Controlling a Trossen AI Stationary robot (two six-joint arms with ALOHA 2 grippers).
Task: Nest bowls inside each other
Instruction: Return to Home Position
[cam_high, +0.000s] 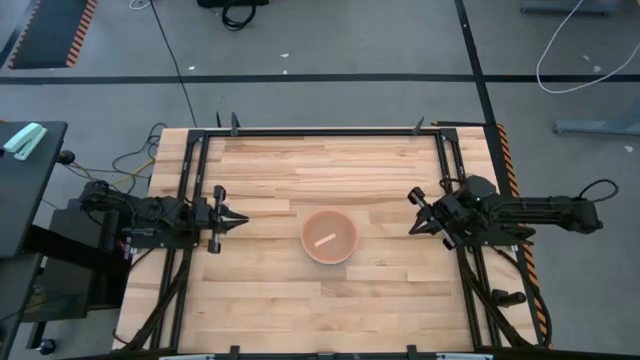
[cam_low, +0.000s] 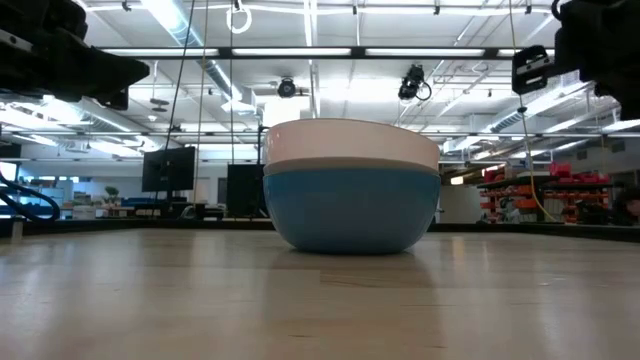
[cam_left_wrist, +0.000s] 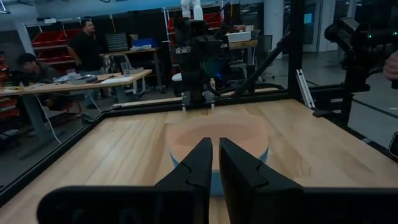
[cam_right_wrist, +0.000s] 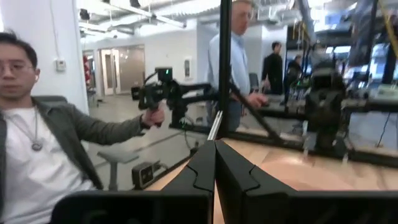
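Note:
The bowls stand as one stack on the middle of the table. From above, the salmon pink bowl (cam_high: 329, 237) is the top one, open side up. In the low view the bright blue bowl (cam_low: 350, 212) is the bottom one, resting on its base, with a pale rim band (cam_low: 350, 143) above it; I cannot single out the grey bowl. The left wrist view shows the stack (cam_left_wrist: 217, 134) ahead of my shut left gripper (cam_left_wrist: 215, 163). My left gripper (cam_high: 240, 217) is left of the stack, apart from it. My right gripper (cam_high: 416, 226), right of the stack, is shut (cam_right_wrist: 215, 163) and touches nothing.
A black frame rail (cam_high: 320, 131) runs round the wooden table top (cam_high: 330, 310), which lies bare around the stack. Beyond the table, one person sits holding a handle (cam_right_wrist: 37, 143) and others stand or sit in the room (cam_left_wrist: 87, 46).

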